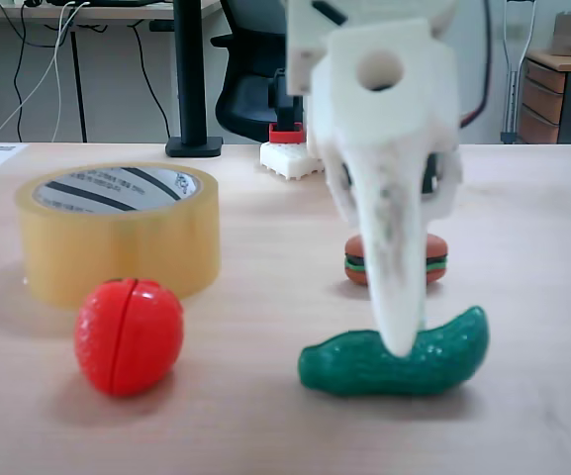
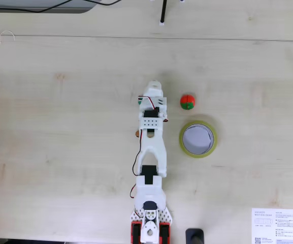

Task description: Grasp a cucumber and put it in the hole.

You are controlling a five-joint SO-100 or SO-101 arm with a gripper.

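Observation:
The dark green cucumber [image 1: 354, 366] lies on the table near the front, curved end up to the right in a fixed view at table height. My white gripper [image 1: 404, 336] comes down onto its middle, and one long finger [image 1: 396, 257] stands in front of it with its tip against the skin. The other finger is hidden behind. Seen from above in a fixed view, the gripper [image 2: 151, 91] and arm cover the cucumber. The yellowish tape roll [image 1: 117, 247] stands at the left; its round hole [image 2: 197, 138] lies right of the arm from above.
A red toy tomato [image 1: 129, 334] [image 2: 187, 101] sits in front of the roll. Behind the finger stands a toy burger [image 1: 435, 259]. The arm's base [image 2: 149, 223] is at the table's near edge from above, and a paper sheet [image 2: 277, 226] lies bottom right.

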